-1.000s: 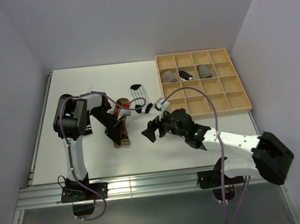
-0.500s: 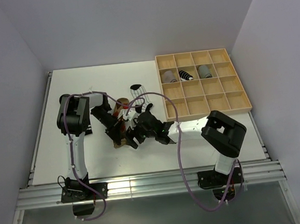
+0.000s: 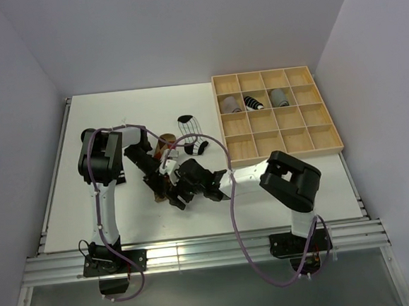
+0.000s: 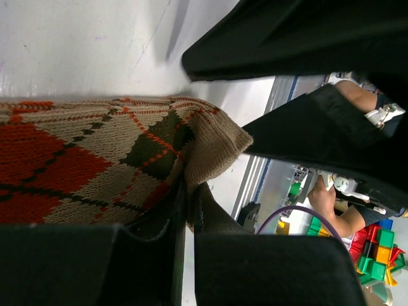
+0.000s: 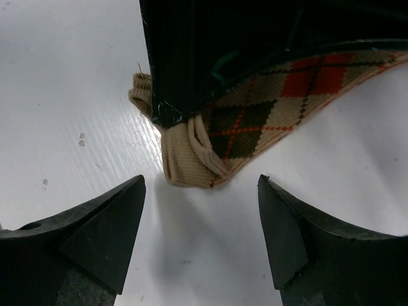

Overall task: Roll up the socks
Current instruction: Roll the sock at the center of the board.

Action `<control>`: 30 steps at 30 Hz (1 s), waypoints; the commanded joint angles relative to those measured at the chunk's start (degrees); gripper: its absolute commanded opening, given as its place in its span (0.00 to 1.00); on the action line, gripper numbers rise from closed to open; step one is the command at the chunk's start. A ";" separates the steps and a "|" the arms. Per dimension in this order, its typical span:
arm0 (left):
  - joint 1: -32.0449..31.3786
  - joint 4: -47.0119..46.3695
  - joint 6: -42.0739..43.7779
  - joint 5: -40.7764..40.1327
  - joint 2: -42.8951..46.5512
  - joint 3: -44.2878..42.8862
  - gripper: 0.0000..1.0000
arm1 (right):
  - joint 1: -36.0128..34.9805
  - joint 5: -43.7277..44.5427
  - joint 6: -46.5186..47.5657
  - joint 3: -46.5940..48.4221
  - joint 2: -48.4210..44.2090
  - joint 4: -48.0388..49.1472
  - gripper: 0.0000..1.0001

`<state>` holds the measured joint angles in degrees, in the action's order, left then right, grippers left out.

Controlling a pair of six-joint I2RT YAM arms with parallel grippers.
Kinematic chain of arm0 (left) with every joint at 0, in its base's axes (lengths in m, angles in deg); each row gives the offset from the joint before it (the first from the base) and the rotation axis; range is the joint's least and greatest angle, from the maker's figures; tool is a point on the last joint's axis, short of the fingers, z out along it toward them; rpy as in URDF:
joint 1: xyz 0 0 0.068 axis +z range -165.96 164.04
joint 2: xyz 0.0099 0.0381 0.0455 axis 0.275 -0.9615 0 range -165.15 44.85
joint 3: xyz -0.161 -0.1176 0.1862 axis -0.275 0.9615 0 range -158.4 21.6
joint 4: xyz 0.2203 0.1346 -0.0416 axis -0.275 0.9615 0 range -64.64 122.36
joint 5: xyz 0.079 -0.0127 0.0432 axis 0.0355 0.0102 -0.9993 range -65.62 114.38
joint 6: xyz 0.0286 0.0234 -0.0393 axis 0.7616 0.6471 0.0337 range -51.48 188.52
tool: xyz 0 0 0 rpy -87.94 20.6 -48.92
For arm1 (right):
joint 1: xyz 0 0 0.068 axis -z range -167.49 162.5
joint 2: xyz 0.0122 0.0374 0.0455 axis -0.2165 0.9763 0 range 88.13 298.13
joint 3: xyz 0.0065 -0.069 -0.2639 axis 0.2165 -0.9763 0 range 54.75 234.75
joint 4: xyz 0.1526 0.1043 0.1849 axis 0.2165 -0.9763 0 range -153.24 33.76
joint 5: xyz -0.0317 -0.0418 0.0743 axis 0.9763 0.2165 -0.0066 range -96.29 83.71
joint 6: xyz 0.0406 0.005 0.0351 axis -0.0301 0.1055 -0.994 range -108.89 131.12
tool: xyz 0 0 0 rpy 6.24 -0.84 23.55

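Observation:
A brown-orange diamond-pattern sock lies lengthwise on the white table. My left gripper is shut on the sock's beige cuff, which is pinched between the jaws. My right gripper stands open just short of the sock's near end, low over the table. Its fingertips flank the cuff without touching it, and the left gripper's black body covers the sock above. A white sock with thin black stripes lies behind.
A light wooden grid tray stands at the back right, with three rolled socks in its second row. A small black-and-white sock piece lies left of the tray. Purple cables loop over both arms.
My right arm has swung left across the table, bringing its gripper up to the near end of the brown-orange sock, with its jaws slightly narrower. The left gripper has kept its hold.

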<state>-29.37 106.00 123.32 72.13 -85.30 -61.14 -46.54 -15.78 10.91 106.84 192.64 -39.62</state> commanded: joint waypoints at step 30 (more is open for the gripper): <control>0.22 -6.45 -1.27 1.03 6.82 0.38 0.32 | 2.00 3.61 -8.22 10.57 10.18 -5.01 0.03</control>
<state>-29.02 105.33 122.14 71.84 -83.92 -61.00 -45.84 -14.34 6.47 116.13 200.12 -40.47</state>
